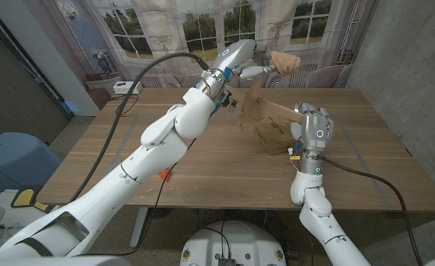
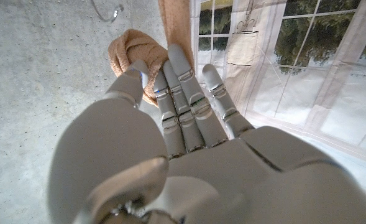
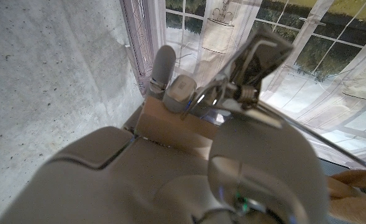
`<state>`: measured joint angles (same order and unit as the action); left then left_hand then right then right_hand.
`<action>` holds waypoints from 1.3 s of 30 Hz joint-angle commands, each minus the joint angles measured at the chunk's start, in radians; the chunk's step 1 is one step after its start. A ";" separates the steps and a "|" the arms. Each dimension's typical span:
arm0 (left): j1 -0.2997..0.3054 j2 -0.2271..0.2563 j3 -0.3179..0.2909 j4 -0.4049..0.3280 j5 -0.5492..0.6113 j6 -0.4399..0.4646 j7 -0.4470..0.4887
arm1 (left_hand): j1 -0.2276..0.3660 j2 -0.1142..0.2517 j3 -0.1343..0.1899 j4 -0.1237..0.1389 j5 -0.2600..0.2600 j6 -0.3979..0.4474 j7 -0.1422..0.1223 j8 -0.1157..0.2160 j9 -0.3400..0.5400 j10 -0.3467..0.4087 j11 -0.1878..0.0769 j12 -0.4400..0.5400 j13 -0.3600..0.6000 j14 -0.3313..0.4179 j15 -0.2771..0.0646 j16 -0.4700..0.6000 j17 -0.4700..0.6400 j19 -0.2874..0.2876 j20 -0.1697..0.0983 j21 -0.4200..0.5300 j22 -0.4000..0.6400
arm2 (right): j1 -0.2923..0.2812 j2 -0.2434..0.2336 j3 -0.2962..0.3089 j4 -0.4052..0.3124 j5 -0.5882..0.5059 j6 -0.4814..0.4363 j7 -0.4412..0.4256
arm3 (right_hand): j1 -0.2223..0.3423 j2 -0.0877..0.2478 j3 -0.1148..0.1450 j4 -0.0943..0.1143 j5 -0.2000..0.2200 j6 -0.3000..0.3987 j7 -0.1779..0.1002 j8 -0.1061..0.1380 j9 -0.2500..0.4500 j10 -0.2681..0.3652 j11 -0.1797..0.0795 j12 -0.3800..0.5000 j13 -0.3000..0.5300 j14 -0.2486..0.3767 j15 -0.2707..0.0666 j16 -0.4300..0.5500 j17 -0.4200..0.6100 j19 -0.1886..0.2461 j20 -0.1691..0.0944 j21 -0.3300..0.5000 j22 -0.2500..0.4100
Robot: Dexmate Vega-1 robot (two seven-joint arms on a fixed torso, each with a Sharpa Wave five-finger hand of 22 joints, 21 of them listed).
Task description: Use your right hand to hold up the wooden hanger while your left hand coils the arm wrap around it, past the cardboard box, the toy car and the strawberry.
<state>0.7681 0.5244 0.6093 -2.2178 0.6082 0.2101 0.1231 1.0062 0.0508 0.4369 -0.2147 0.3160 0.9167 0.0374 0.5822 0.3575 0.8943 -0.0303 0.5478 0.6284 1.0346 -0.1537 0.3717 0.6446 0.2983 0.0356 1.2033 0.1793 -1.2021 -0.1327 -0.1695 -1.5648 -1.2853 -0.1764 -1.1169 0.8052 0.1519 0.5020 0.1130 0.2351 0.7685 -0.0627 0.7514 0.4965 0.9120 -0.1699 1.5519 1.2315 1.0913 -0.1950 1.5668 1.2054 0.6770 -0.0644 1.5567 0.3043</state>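
High above the table, left robot hand [image 1: 265,68] gripping bunched arm wrap [image 2: 133,53]; right robot hand [image 1: 314,129] clasping wooden hanger [image 3: 170,127].

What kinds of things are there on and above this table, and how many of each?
Hands: 2 (left hand, right hand)
Wrap: 1
Hanger: 1
Box: 1
Small red thing: 1
Total: 6

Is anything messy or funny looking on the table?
Yes. The cardboard box looks crumpled, with a flap sticking up. The left hand holds the arm wrap bunched high above the table.
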 commanded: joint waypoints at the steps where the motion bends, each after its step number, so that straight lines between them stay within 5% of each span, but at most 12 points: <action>1: -0.033 -0.006 0.060 -0.113 0.155 0.312 -0.179 | 0.032 0.017 0.049 0.051 -0.017 0.037 -0.019 -0.006 -0.004 0.114 -0.103 -0.005 -0.004 0.002 -0.059 -0.006 -0.009 0.007 -0.004 0.007 0.003 | -0.001 0.033 0.035 -0.001 -0.047 0.065 0.000 | 0.002 0.008 0.007 0.003 0.008 0.007 0.001 0.011 0.002 0.008 -0.012 -0.002 0.000 -0.004 -0.017 0.008 0.044 -0.001 -0.136 0.005 0.005; 15: -0.156 0.020 0.174 -0.174 0.388 0.529 -0.538 | 0.042 0.021 0.044 0.050 -0.064 0.048 -0.015 -0.024 -0.025 0.129 -0.100 -0.010 -0.006 0.021 -0.055 -0.006 -0.031 0.015 -0.005 0.007 0.002 | 0.016 0.072 0.062 0.011 -0.073 0.105 0.000 | 0.001 0.009 0.007 0.003 0.008 0.004 0.001 0.014 0.000 0.008 -0.012 0.001 0.003 -0.006 -0.017 0.009 0.044 -0.002 -0.138 0.004 0.005; 21: -0.210 0.023 0.191 -0.166 0.434 0.545 -0.709 | 0.039 0.027 0.040 0.056 -0.081 0.035 -0.025 -0.039 -0.033 0.116 -0.101 -0.014 0.001 -0.001 -0.052 -0.013 -0.033 0.003 0.003 0.001 0.001 | 0.022 0.080 0.063 0.016 -0.075 0.105 0.000 | 0.001 0.009 0.008 0.003 0.009 0.004 0.000 0.016 -0.002 0.008 -0.011 0.001 0.003 -0.007 -0.017 0.009 0.044 -0.002 -0.138 0.004 0.006; 25: -0.229 0.024 0.189 -0.165 0.447 0.540 -0.785 | -0.002 0.014 0.024 0.072 -0.106 -0.024 -0.043 -0.076 -0.044 0.061 -0.101 -0.029 0.021 -0.036 -0.043 -0.033 -0.042 -0.032 0.016 -0.016 -0.001 | 0.023 0.085 0.065 0.018 -0.075 0.104 0.000 | 0.000 0.009 0.008 0.003 0.009 0.005 0.001 0.017 -0.004 0.007 -0.012 0.001 0.002 -0.007 -0.018 0.009 0.044 -0.002 -0.137 0.004 0.005; 32: -0.257 0.019 0.190 -0.164 0.476 0.514 -0.907 | -0.056 -0.013 -0.035 0.081 -0.123 -0.125 -0.057 -0.104 -0.003 -0.102 -0.098 -0.031 0.089 -0.104 -0.018 -0.040 -0.002 -0.101 0.035 -0.053 0.001 | 0.025 0.086 0.069 0.018 -0.075 0.111 0.000 | 0.001 0.010 0.009 0.003 0.009 0.004 0.001 0.019 -0.005 0.007 -0.013 0.000 0.001 -0.007 -0.018 0.009 0.044 -0.002 -0.137 0.004 0.004; 37: -0.260 0.017 0.174 -0.158 0.458 0.488 -0.945 | -0.101 -0.001 -0.104 0.086 -0.123 -0.296 -0.029 -0.151 0.058 -0.300 -0.045 -0.028 0.173 -0.293 0.046 -0.041 0.099 -0.214 0.085 -0.106 0.006 | 0.028 0.083 0.065 0.021 -0.070 0.104 0.000 | 0.000 0.010 0.009 0.003 0.009 0.002 0.002 0.021 -0.005 0.007 -0.013 0.001 0.002 -0.008 -0.018 0.009 0.044 -0.002 -0.137 0.003 0.003; 39: -0.259 0.019 0.165 -0.158 0.443 0.478 -0.951 | -0.156 0.005 -0.143 0.099 -0.122 -0.425 0.005 -0.196 0.088 -0.435 0.000 -0.028 0.221 -0.437 0.112 -0.074 0.126 -0.296 0.114 -0.147 0.008 | 0.029 0.078 0.063 0.022 -0.065 0.106 0.000 | 0.000 0.010 0.009 0.003 0.009 0.002 0.002 0.021 -0.005 0.008 -0.012 0.001 0.002 -0.008 -0.018 0.009 0.044 -0.002 -0.137 0.004 0.005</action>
<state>0.5317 0.5451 0.7933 -2.3801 1.0571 0.7199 -0.7095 0.8905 0.0531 0.3262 -0.1237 0.1919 0.6021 0.0149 0.4229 0.4151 0.5805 -0.0683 0.5202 0.8033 0.7220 -0.0855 0.3216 0.7378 0.0764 0.1178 1.0911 0.1833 -1.1786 -0.0508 -0.1045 -1.5479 -1.3579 -0.0698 -1.1170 0.8048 0.1523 0.5021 0.1131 0.2409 0.7677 -0.0624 0.7649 0.4904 0.9120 -0.1699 1.5519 1.2316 1.0855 -0.1930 1.5720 1.2061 0.6771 -0.0644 1.5567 0.3040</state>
